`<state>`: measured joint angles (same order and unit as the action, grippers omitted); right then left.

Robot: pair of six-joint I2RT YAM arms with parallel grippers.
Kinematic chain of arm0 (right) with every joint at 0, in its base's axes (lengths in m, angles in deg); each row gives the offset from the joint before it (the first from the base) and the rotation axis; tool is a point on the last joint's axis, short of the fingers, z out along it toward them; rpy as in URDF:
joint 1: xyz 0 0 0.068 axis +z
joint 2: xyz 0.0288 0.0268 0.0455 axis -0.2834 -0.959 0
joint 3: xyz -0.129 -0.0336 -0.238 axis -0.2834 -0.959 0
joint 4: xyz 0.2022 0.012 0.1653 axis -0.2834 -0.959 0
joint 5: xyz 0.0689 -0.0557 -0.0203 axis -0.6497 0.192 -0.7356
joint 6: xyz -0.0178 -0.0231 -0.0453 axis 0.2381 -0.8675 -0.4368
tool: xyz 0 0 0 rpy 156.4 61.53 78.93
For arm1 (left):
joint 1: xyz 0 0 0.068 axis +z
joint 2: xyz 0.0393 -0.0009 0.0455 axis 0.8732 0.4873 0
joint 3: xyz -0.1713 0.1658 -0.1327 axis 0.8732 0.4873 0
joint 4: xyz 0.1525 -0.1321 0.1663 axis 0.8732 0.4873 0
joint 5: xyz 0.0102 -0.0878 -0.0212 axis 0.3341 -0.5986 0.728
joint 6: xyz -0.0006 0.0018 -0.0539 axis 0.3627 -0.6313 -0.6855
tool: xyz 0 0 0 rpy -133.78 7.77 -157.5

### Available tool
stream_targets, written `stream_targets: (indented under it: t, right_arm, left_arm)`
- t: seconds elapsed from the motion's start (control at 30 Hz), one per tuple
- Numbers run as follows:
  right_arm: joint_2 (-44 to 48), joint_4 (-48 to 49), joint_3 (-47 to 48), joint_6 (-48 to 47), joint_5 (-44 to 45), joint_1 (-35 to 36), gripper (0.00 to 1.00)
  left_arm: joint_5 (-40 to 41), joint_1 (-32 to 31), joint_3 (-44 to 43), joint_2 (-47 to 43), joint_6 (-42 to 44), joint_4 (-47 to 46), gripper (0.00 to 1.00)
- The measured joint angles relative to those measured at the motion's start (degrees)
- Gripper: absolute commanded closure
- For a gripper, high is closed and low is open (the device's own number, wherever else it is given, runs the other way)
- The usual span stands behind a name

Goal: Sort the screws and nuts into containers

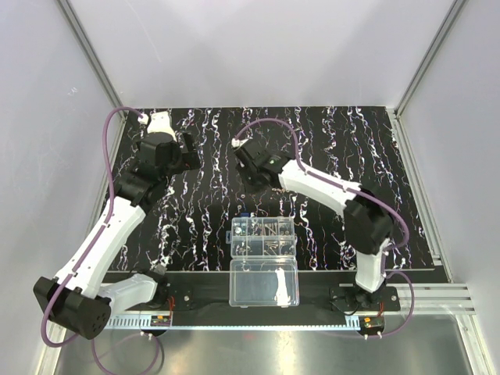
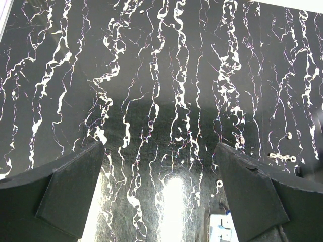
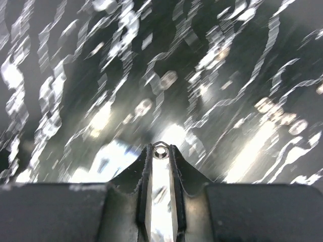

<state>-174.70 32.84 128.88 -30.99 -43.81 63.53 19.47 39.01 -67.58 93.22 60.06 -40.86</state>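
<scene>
My right gripper (image 3: 160, 148) is shut on a small silvery nut (image 3: 160, 152), pinched at its fingertips above the mat. In the top view it (image 1: 251, 186) hangs just beyond the clear organizer box (image 1: 263, 237), whose compartments hold several screws and nuts. More loose nuts (image 3: 168, 78) lie blurred on the mat beneath it. My left gripper (image 2: 161, 201) is open and empty over the mat, at the far left in the top view (image 1: 190, 151). A loose nut (image 2: 219, 183) lies by its right finger (image 2: 252, 196), with others (image 2: 282, 158) further right.
The black mat with white streaks (image 1: 328, 141) covers the table. The undivided clear lid half (image 1: 264, 283) lies open at the near side of the box. A small blue piece (image 1: 248, 215) sits at the box's far left corner. White walls enclose the workspace.
</scene>
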Motion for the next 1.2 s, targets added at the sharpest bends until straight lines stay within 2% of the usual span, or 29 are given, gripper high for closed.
stream_targets:
  t: [0.13,0.3,0.6,0.77,0.97,1.03,1.07,1.13,1.17,1.2]
  right_arm:
    - [4.90,-0.11,-5.25,1.66,-0.26,5.99,0.93]
    - [6.32,0.28,-11.45,4.13,-1.90,11.98,0.93]
    - [6.32,1.79,-14.38,6.69,-3.45,16.20,0.92]
    - [6.21,2.60,-14.36,6.93,-4.20,16.74,0.88]
    - [5.40,2.67,-14.36,7.67,-4.46,16.74,0.70]
    - [5.33,2.67,-14.36,7.96,-4.76,16.74,0.62]
    - [5.33,2.71,-14.36,8.04,-4.96,16.74,0.54]
    - [5.35,2.67,-14.29,8.15,-5.18,16.74,0.47]
    - [5.33,2.60,-14.21,8.07,-5.14,16.74,0.40]
    - [5.35,2.36,-13.97,8.04,-4.98,16.74,0.38]
  left_arm:
    - [-0.02,0.00,0.00,0.07,0.00,0.04,0.01]
    - [-0.02,0.00,0.00,0.02,0.00,0.17,0.01]
    - [-0.09,0.00,0.00,-0.87,-0.04,0.04,0.01]
    - [-0.26,0.00,0.00,-0.87,-0.02,0.04,0.01]
    - [-0.28,0.00,0.00,-0.87,-0.04,0.04,0.01]
    - [-0.37,0.00,0.00,-0.87,-0.04,0.04,0.01]
    - [-0.48,0.00,0.00,-0.87,-0.04,0.04,0.01]
    - [-0.55,0.00,0.00,-0.87,-0.04,0.02,0.01]
    - [-0.57,0.00,0.00,-0.87,-0.04,0.02,0.01]
    - [-0.61,0.00,0.00,-0.87,-0.04,0.02,0.01]
